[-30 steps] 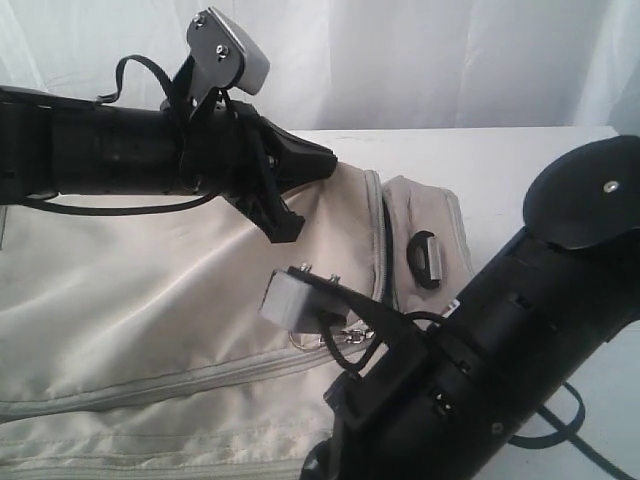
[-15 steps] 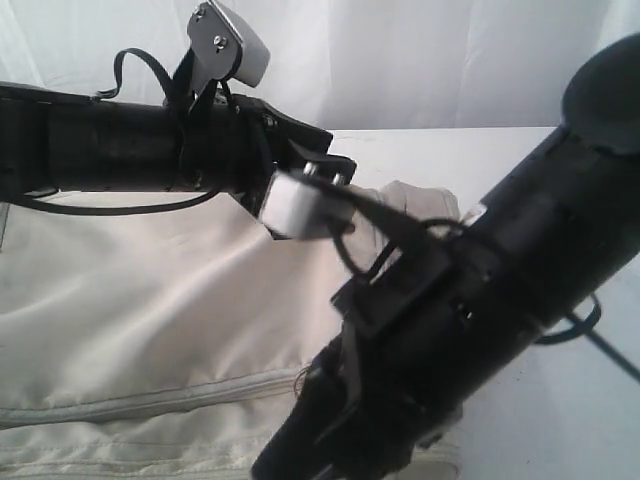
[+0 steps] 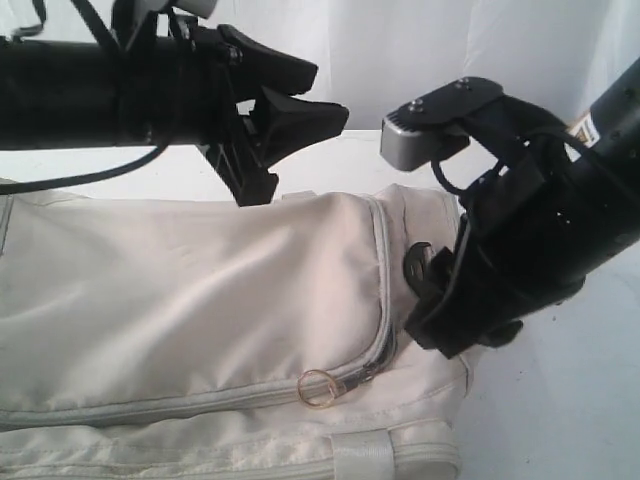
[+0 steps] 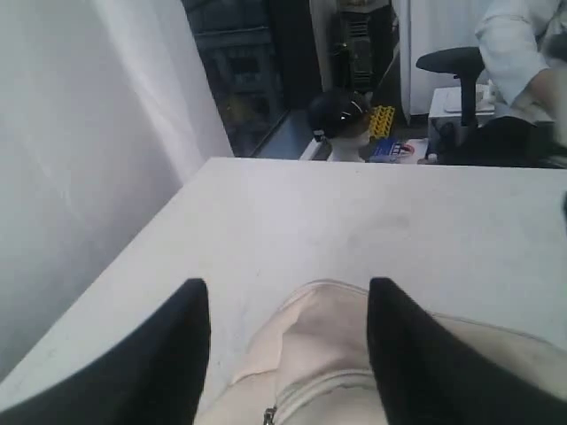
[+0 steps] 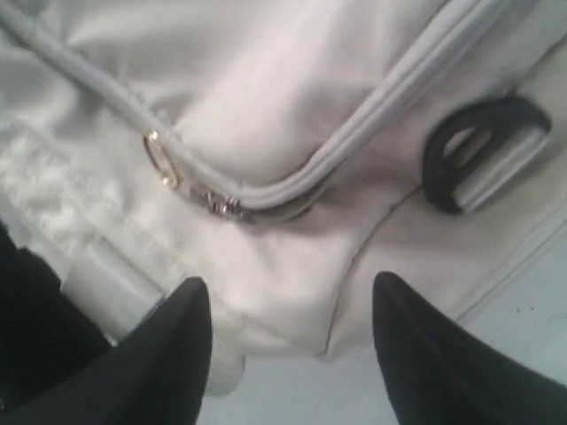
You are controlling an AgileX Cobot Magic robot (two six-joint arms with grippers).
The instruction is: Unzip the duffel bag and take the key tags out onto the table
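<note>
The white desk point(image 3: 560, 420) was the broadest thing in the exterior view, showing bare at 4 to 5 o'clock and again past the far end of the bag at 12 o'clock. On it lay the cream duffel bag point(image 3: 180, 290), which filled the view from the centre out to 9 and 7 o'clock, its end panel facing 3 o'clock. The left tool point(image 3: 330, 93) hung in the air at 11 o'clock, above the bag's far upper edge and clear of the fabric, with its two black fingers spread apart and nothing between them; its wrist camera looked past them to the bag's end and the bare desk beyond. The right tool point(image 5: 291, 282) stood at 3 o'clock in the exterior view, just above the bag's end panel, its fingers likewise apart and empty; whether it touched the cloth could not be told. A grey zip point(image 3: 381, 270) ran down the bag's right end, turned at the corner near 5 o'clock and went on toward 8 o'clock, looking closed along most of its visible run. A black D-ring clip point(image 3: 420, 265) sat on the end panel at 3 o'clock of the zip. A thin gold ring point(image 3: 320, 388) lay flat on the fabric at 6 o'clock, beside the zip's corner.
</note>
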